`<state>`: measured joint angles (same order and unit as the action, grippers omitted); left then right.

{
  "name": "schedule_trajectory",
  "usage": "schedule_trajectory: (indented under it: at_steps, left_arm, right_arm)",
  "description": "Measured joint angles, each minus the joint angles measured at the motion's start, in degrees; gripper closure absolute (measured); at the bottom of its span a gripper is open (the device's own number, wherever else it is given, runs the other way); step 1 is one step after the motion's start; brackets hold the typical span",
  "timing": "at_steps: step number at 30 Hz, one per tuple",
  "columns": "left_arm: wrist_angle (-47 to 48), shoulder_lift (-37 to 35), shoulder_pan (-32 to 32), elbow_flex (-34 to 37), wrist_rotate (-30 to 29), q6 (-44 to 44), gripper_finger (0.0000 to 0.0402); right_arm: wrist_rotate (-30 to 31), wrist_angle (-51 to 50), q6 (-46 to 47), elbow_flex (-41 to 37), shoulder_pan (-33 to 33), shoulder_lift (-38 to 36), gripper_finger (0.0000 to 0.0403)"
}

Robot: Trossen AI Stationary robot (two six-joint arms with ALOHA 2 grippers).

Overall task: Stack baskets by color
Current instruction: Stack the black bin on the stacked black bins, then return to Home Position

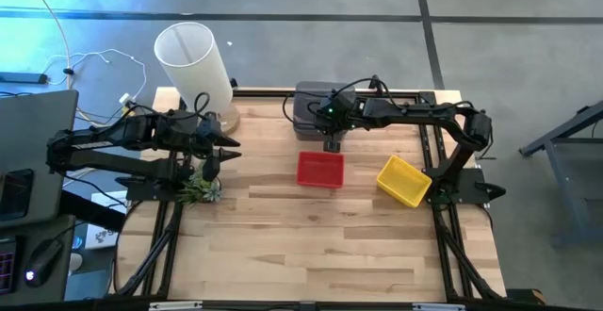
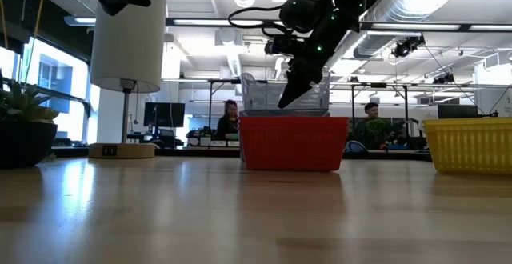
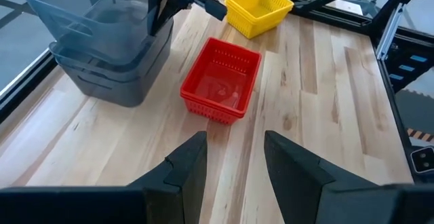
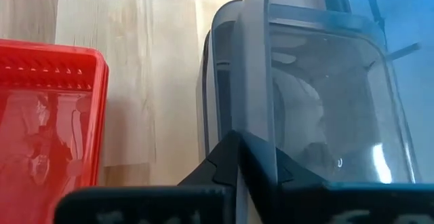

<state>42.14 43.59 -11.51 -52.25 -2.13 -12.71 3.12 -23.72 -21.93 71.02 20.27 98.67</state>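
Observation:
Two dark grey baskets (image 1: 316,111) are nested at the table's far middle. The upper one (image 3: 95,13) sits askew in the lower one (image 3: 115,71). My right gripper (image 1: 332,143) is shut on the upper basket's rim, on the side facing the red basket (image 1: 320,170). The red basket stands flat on the table just nearer. A yellow basket (image 1: 404,180) stands to its right. My left gripper (image 3: 234,163) hangs open over the table's left side, well clear of all the baskets. My right gripper (image 4: 241,159) pinches the upper grey basket's rim (image 4: 261,115) on the wall facing the red basket, one finger inside and one outside. The fingers come slanting down from above. The basket (image 2: 284,96) is tilted, and its bottom is still within the lower grey basket.
A tall white cylinder on a wooden base (image 1: 193,61) stands at the far left. A small green plant (image 1: 200,188) sits below my left gripper. Bare wooden tabletop (image 1: 311,245) fills the near half. The frame's rails (image 1: 443,236) run along both sides.

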Motion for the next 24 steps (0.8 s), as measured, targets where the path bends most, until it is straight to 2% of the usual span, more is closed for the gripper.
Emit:
schedule_trajectory:
  at_steps: [12, 19, 24]
  left_arm:
    - [0.0, 0.0, 0.0, 0.0, 0.0, -0.6, 0.0268]
    - [0.0, 0.0, 0.0, 0.0, 0.0, -0.6, 0.0268]
    - [-0.7, 0.0, 0.6, 0.0, 0.0, -1.8, 0.0268]
  right_arm:
    - [0.3, 0.0, 0.9, 0.0, 0.0, 0.0, 0.0279]
    - [0.7, -3.4, 5.0, 3.3, 0.0, -2.0, 0.0266]
    - [-6.0, -7.5, 6.9, 4.8, -0.2, -6.1, 0.0265]
